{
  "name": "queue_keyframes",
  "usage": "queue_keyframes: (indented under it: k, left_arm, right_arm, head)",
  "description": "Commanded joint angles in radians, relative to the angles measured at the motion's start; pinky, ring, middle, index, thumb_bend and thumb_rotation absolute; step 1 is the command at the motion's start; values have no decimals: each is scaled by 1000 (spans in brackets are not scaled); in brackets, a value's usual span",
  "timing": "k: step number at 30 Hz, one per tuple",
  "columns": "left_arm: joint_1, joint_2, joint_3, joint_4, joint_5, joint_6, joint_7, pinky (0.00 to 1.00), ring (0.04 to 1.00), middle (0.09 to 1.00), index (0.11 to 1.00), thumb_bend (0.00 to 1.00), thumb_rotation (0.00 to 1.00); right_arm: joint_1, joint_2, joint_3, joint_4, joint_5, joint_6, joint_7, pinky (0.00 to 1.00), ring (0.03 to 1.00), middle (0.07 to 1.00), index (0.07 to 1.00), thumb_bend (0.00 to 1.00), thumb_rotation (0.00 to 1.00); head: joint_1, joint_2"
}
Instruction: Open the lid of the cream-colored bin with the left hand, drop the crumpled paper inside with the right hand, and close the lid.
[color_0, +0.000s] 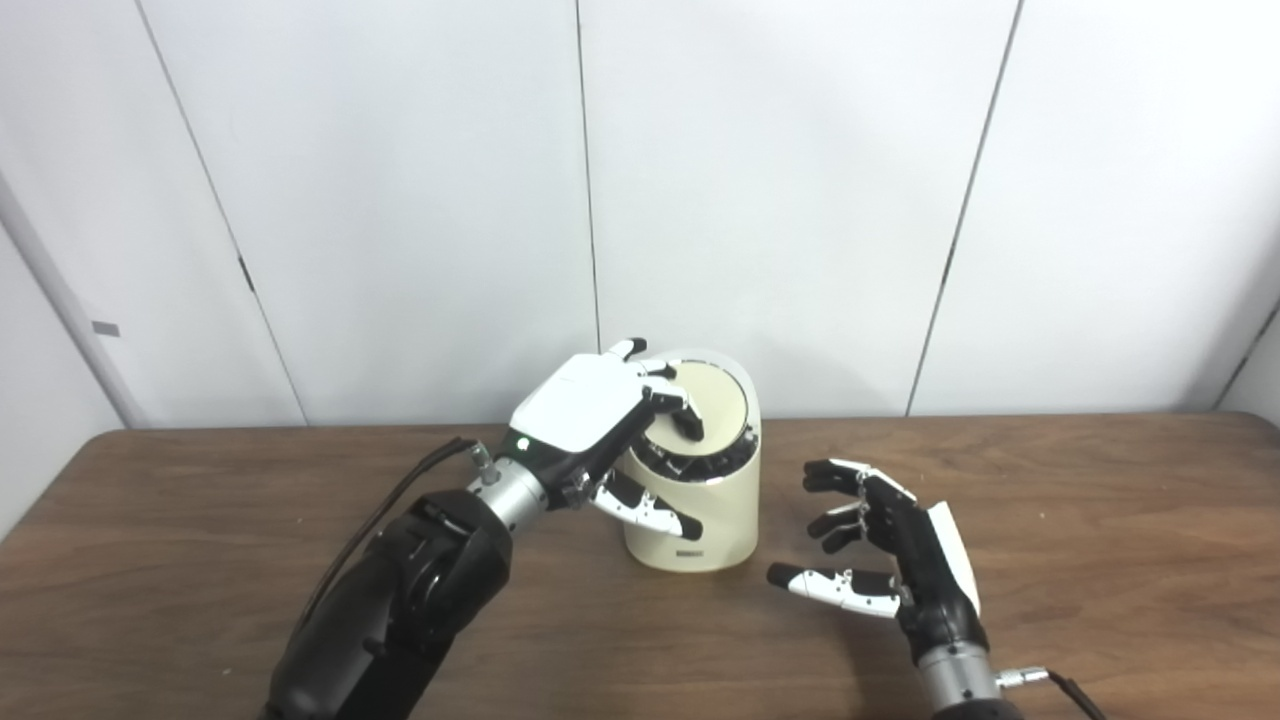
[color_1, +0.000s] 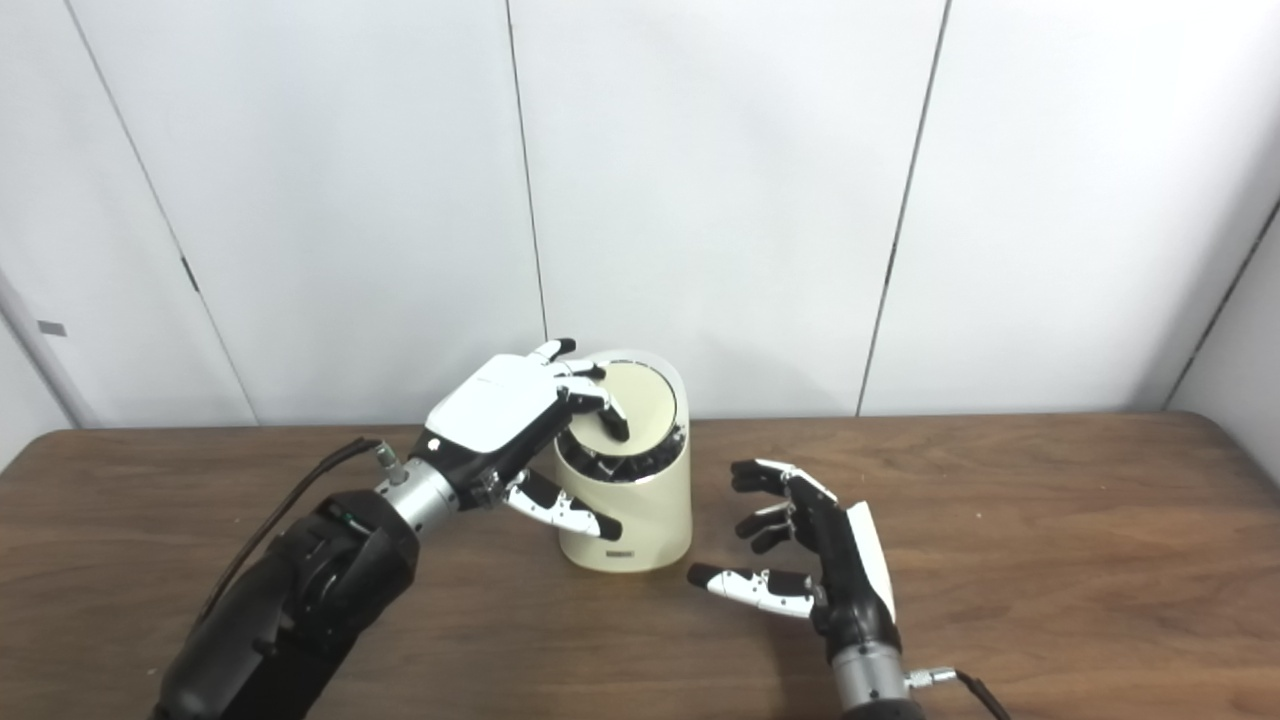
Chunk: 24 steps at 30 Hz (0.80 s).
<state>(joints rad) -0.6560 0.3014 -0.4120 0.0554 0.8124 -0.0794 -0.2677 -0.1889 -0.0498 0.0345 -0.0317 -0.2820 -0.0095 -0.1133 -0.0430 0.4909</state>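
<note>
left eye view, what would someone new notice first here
The cream bin stands mid-table toward the back, its lid shut above the glossy dark trim at the front. The left robot hand rests over the top, fingers on the lid. The right robot hand waits open beside the bin, apart from it, holding nothing; no crumpled paper is visible.

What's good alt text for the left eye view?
The robot's left hand rests its fingers on the closed lid of a cream-colored bin on a wooden table. The right hand hovers open and empty beside the bin; no crumpled paper is visible.
</note>
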Motion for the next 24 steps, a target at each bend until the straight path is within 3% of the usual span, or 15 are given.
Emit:
queue_keyframes:
  k: [1,15,20,24]
  left_arm:
    - [-9,25,-21,6,18,15,-65,1000,848,670,642,942,324]
    - [-11,31,-11,-2,-3,9,-60,986,852,675,649,939,316]
    - [20,2,62,-23,-68,-16,43,922,866,723,710,903,273]
    - [41,-22,119,-21,-95,-67,147,865,895,778,780,813,285]
  right_arm:
    - [-27,1,-2,-35,6,-16,-1,411,523,694,685,762,65]
    - [-29,4,-5,-29,7,-16,-5,430,523,694,685,769,60]
    - [-29,2,-4,-25,2,-21,-7,424,521,692,686,768,69]
    - [-29,2,-6,-23,9,-24,-5,429,519,690,684,767,66]
  head:
    - [-1,1]
    - [-1,-2]
    - [-1,-3]
    - [1,-5]
